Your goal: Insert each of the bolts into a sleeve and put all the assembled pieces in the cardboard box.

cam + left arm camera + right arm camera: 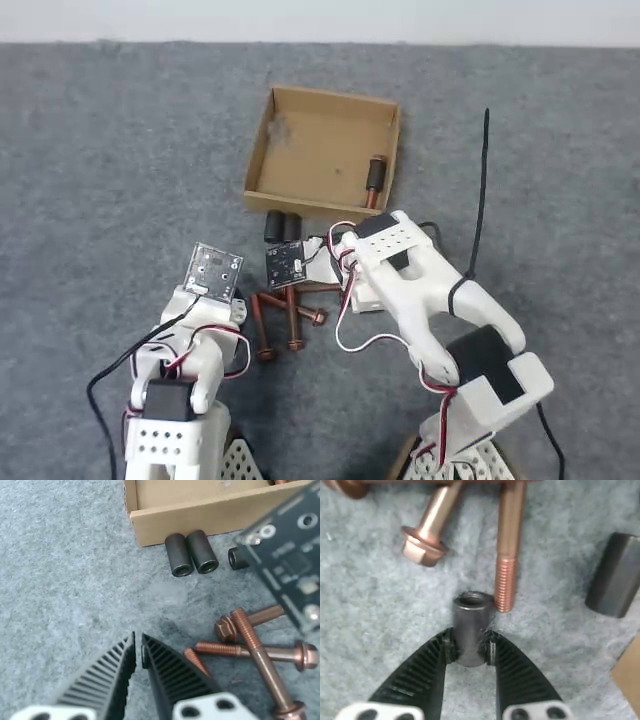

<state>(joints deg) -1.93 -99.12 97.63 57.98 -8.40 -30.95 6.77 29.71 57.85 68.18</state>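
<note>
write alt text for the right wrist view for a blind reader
The right tool grips a dark sleeve by its sides on grey carpet. Close by lie a copper bolt, its threaded tip beside the sleeve's open end, and a second bolt showing its flanged head; a spare sleeve lies farther off.

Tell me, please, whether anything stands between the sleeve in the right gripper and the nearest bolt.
Nothing visible does. The right gripper is shut on the sleeve, and the nearest bolt lies with its threaded end right beside the sleeve's open mouth, with no other part between them.
</note>
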